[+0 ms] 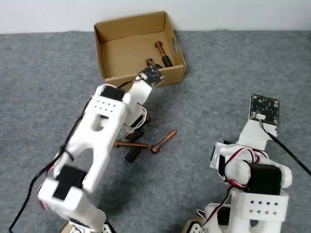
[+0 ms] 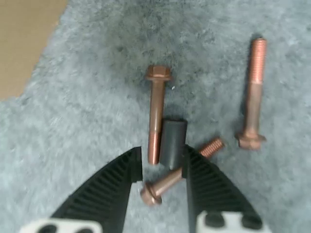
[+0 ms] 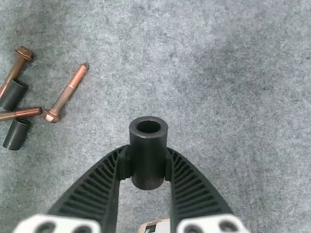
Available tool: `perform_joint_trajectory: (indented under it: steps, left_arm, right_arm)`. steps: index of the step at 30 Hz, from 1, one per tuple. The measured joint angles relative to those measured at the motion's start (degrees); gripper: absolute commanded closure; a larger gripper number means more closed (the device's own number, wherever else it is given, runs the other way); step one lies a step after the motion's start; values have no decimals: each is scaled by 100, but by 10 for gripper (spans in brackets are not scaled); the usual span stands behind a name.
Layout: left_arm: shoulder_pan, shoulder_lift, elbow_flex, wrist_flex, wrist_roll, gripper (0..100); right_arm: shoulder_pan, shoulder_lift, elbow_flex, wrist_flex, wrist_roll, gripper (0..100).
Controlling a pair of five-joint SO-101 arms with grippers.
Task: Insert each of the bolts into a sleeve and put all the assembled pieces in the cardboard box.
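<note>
Over the mat (image 1: 218, 73), the left gripper (image 2: 163, 165) hangs open above a black sleeve (image 2: 173, 141) and three bolts (image 2: 156, 111). The right gripper (image 3: 148, 162) is closed on a second sleeve (image 3: 148, 138); the cardboard box (image 1: 127, 51) stands by the wall.

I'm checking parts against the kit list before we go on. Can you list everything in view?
carpet: one, grey, under everything.
box: one, brown cardboard, at the carpet's far edge.
bolts in the box: two, copper, at least one in a black sleeve.
loose bolts: three, copper, on the carpet in front of the box.
loose sleeves: two, black, among those bolts.
held sleeve: one, black, in the right gripper.
left gripper: black fingers, open over a loose sleeve.
right gripper: black fingers, shut on the held sleeve.
</note>
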Motion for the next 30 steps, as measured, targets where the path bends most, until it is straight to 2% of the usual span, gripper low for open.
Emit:
perform_joint_trajectory:
  steps: [19,22,25,30]
  left_arm:
    - [114,2699,-2189,53,-26,857]
    - [123,2945,-2602,360,-18,901]
    - [149,3086,-2936,589,334,958]
    - [132,3130,-3174,738,870,998]
  right_arm:
    - [-9,0,0,-167,0,990]
    - [-9,0,0,-167,0,990]
    - [-9,0,0,-167,0,990]
    - [-9,0,0,-167,0,990]
